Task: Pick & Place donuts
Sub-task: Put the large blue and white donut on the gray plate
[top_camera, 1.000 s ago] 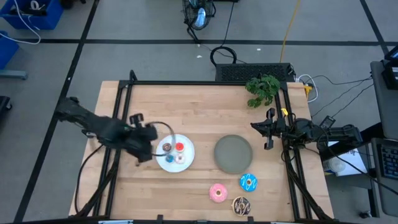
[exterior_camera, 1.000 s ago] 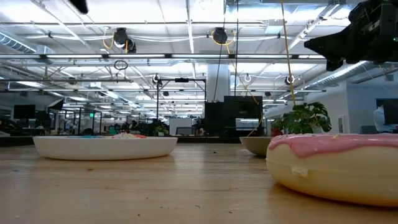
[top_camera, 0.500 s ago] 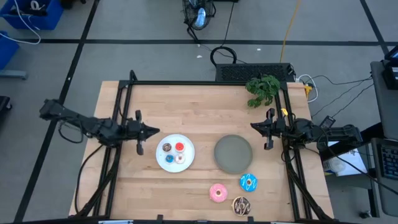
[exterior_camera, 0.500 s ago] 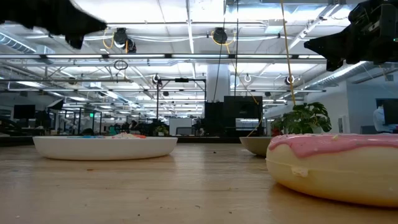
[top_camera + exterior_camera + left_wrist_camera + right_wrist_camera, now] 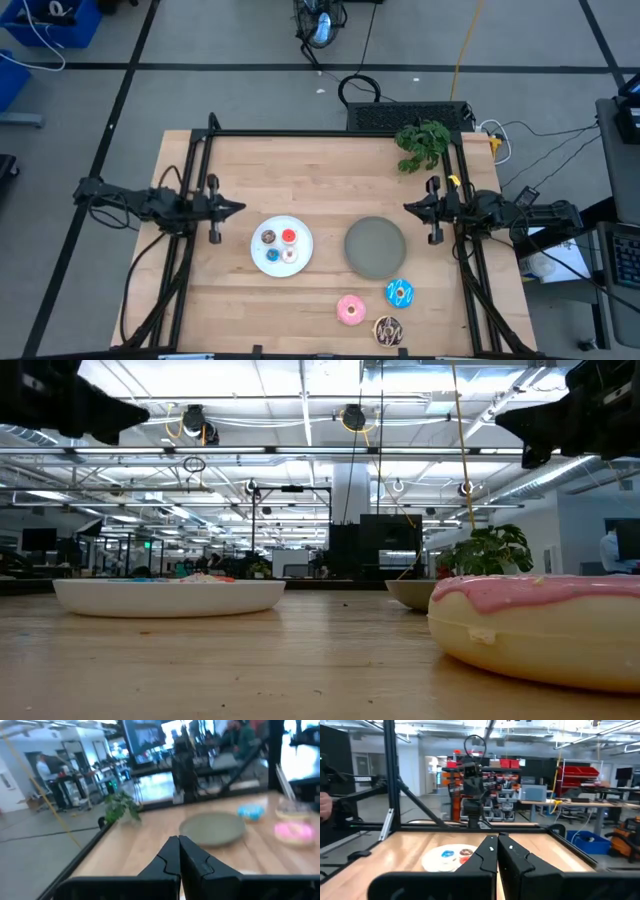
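Donuts sit sorted by size: four tiny ones on the white plate (image 5: pixel 281 246), three larger ones (image 5: pixel 351 309) near the empty grey plate (image 5: pixel 375 247), while left gripper (image 5: pixel 237 208) and right gripper (image 5: pixel 407 205), fingers pressed together, hang at opposite table edges, apparently parked.

The pink donut (image 5: pixel 545 628) is cut off at the low view's edge, tiny donuts (image 5: pixel 190 576) seemingly barely clearing the plate rim (image 5: pixel 168 597).

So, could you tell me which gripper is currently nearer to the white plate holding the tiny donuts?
The left. The left gripper sits just off the white plate's left rim, fingers shut. The right gripper waits beyond the grey plate, at the table's right side.
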You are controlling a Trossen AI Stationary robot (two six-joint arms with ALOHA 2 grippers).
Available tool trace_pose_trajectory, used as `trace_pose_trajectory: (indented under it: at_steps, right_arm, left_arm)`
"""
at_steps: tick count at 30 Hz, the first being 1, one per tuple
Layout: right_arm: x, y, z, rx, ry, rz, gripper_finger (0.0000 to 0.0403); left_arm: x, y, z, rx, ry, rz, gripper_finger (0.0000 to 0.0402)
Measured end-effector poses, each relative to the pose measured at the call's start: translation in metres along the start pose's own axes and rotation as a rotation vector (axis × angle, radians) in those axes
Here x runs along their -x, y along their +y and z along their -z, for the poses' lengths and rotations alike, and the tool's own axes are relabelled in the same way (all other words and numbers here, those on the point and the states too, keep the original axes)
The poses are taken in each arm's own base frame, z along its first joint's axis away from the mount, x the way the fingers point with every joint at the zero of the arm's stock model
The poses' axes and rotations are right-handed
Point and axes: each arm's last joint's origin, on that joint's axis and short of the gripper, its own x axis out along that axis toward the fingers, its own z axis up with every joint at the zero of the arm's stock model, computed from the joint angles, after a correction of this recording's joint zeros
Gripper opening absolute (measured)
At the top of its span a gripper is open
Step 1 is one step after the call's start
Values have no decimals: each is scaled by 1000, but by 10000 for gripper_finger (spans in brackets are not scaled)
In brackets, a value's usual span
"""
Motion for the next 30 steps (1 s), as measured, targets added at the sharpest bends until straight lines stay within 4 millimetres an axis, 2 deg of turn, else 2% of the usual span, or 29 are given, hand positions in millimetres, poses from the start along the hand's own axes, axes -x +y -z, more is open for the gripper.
trace_pose_trajectory:
  at_steps: [5, 9, 12, 16, 19, 23, 28, 30]
  right_arm:
    - [-1, 0, 2, -20, 21, 3, 0]
    - [-2, 0, -7, -34, -60, 2, 0]
    - [-7, 1, 0, -7, 62, -2, 0]
    - [-21, 1, -36, -10, 176, -9, 0]
    - [-40, 7, -49, -17, 356, -52, 0]
    - [-75, 26, -76, -34, 488, -115, 0]
    - [-111, 71, -75, 39, 620, -203, 0]
    - [-122, 91, -78, 79, 613, -184, 0]
  left_arm:
    - [0, -1, 7, -23, 62, -12, 2]
    - [0, 2, 7, -61, 81, -94, 12]
    - [1, 5, 7, -71, 104, -222, 17]
    - [3, 12, 7, 19, 115, -444, 11]
    - [3, 12, 10, 87, 128, -496, 4]
    - [0, 8, 15, 85, 135, -410, 6]
    - [-1, 5, 15, -26, 138, -291, 27]
    - [-2, 5, 12, -31, 111, -289, 31]
